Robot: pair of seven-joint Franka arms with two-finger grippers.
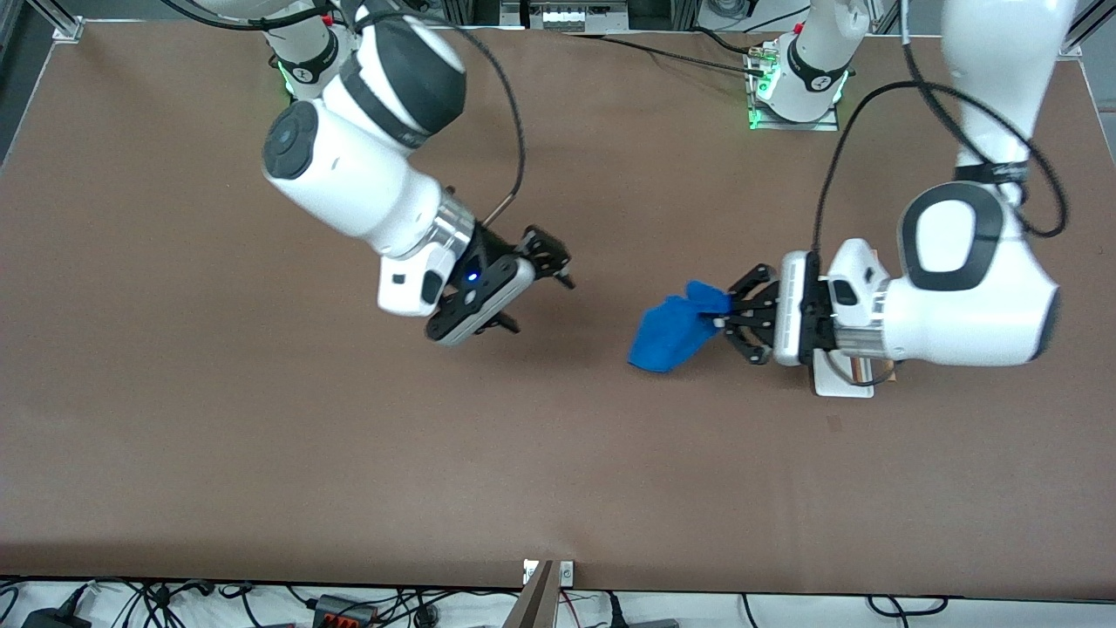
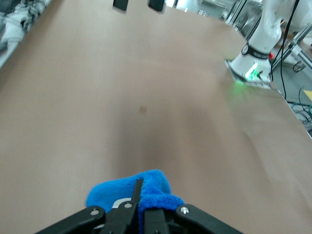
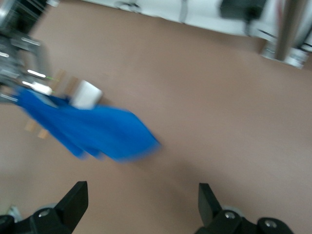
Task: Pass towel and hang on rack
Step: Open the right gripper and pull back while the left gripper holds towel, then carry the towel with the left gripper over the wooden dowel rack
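Observation:
The blue towel (image 1: 673,330) hangs from my left gripper (image 1: 722,314), which is shut on one end of it over the middle of the table. The towel also shows in the left wrist view (image 2: 127,191) and the right wrist view (image 3: 92,131). My right gripper (image 1: 539,293) is open and empty, held over the table toward the right arm's end, apart from the towel. The rack (image 1: 844,378) stands mostly hidden under my left arm; only its white base and a bit of wooden rod show.
Brown table (image 1: 261,436) with bare room all around. The arm bases (image 1: 793,87) stand along its robot-side edge. Cables and a metal post (image 1: 536,597) lie just off the edge nearest the front camera.

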